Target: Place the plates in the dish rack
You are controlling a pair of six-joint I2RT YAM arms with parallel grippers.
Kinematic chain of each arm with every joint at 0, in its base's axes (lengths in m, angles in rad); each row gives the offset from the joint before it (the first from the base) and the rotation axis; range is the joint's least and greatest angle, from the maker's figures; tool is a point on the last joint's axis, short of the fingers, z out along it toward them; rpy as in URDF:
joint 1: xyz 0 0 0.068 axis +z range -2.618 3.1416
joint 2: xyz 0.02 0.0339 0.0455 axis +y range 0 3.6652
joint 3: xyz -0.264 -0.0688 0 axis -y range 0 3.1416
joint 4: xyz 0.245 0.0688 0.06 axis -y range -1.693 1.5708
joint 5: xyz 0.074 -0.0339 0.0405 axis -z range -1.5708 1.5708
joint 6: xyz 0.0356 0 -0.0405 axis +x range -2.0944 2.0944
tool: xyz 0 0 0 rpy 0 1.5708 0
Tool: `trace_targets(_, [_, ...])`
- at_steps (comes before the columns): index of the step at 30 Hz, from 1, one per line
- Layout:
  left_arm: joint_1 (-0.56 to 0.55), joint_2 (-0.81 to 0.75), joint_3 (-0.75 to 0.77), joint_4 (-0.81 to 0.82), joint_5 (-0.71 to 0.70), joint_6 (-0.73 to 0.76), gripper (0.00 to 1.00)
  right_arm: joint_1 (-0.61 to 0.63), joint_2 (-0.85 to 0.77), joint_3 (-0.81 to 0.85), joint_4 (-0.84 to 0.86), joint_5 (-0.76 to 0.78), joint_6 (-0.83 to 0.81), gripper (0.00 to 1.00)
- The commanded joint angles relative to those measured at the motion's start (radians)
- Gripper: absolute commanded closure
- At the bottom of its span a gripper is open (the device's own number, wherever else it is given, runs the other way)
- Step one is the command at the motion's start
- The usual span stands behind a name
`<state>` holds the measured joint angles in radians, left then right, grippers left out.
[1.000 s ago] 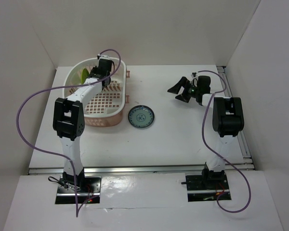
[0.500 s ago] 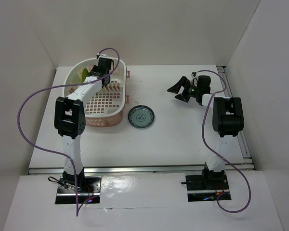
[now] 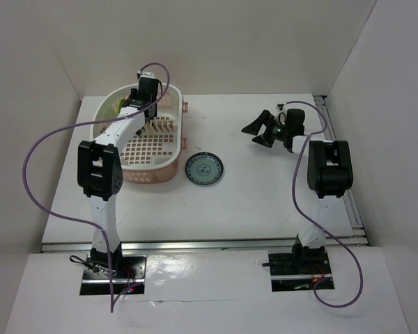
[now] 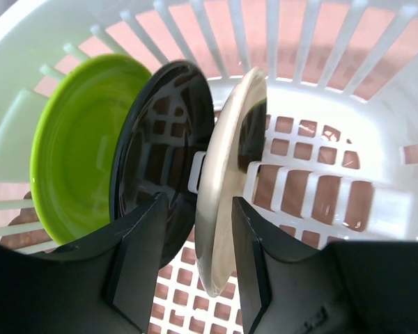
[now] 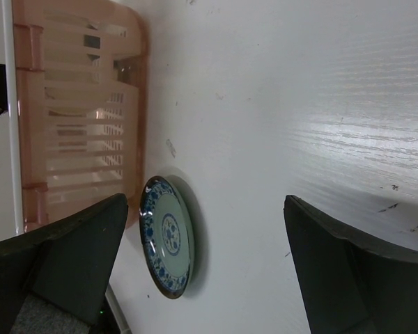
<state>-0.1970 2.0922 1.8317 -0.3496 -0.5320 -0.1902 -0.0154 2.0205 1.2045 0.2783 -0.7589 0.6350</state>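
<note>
Left wrist view, finding one: your left pincer point(image 4: 200, 229) is released. Its two dark fingers point(image 4: 143, 257) stand apart on either side of the lower edge of the cream plate point(image 4: 226, 167). A gap shows between the left-hand finger and that plate. The other finger lies close against the plate's far face, and you cannot tell from this angle whether it touches.

Finding two: the cream plate stands on edge inside the dish rack point(image 4: 303, 42), leaning slightly, with a white peg of the rack showing just behind it. The black plate point(image 4: 160, 132) stands on edge just beside it, and the green plate point(image 4: 73, 153) stands beyond the black one, nearest the rack's curved end wall. All three face the same way, in a row, close together. You cannot tell whether their rims touch.

Finding three, from the overhead view: the left pincer point(image 3: 134, 104) hangs over the far end of the dish rack point(image 3: 168, 164), within its rim.

Finding four: your right pincer point(image 5: 205, 209) is spread wide and holds nothing, with only bare table point(image 5: 299, 90) between its fingers. Overhead, it point(image 3: 259, 131) hovers well apart from the rack, off the rack's right side.

Finding five: the blue plate point(image 3: 204, 169) lies flat on the table point(image 3: 265, 202), outside the rack, just beside its near right corner. The right wrist view shows the same plate point(image 5: 166, 236) close by the rack's pink outer wall point(image 5: 76, 125), not touching it.
</note>
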Motion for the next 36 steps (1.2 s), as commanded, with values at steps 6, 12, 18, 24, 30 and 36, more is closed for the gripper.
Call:
trace_targets(6, [0.005, -0.144, 0.098, -0.031, 0.118, -0.043, 0.44, 0.008, 0.023, 0.013, 0.075, -0.02, 0.011, 0.0])
trace_targets(12, [-0.004, -0.28, 0.098, -0.06, 0.211, -0.08, 0.32, 0.008, 0.041, 0.059, -0.027, 0.052, -0.052, 0.0])
trace_targets(18, [-0.004, -0.426, 0.147, -0.16, 0.231, -0.163, 0.0, 0.008, 0.061, 0.06, -0.064, 0.024, -0.097, 0.0])
trace_targets(24, [-0.004, -0.552, 0.094, -0.184, 0.418, -0.175, 0.0, 0.031, 0.028, -0.063, 0.009, -0.025, -0.087, 0.0])
trace_targets(30, [-0.004, -0.652, -0.035, -0.155, 0.423, -0.215, 0.0, 0.124, -0.014, -0.063, -0.074, -0.013, -0.162, 0.0])
trace_targets(36, [-0.004, -0.747, -0.037, -0.204, 0.372, -0.313, 0.0, 0.192, -0.02, -0.108, -0.114, 0.007, -0.173, 0.05])
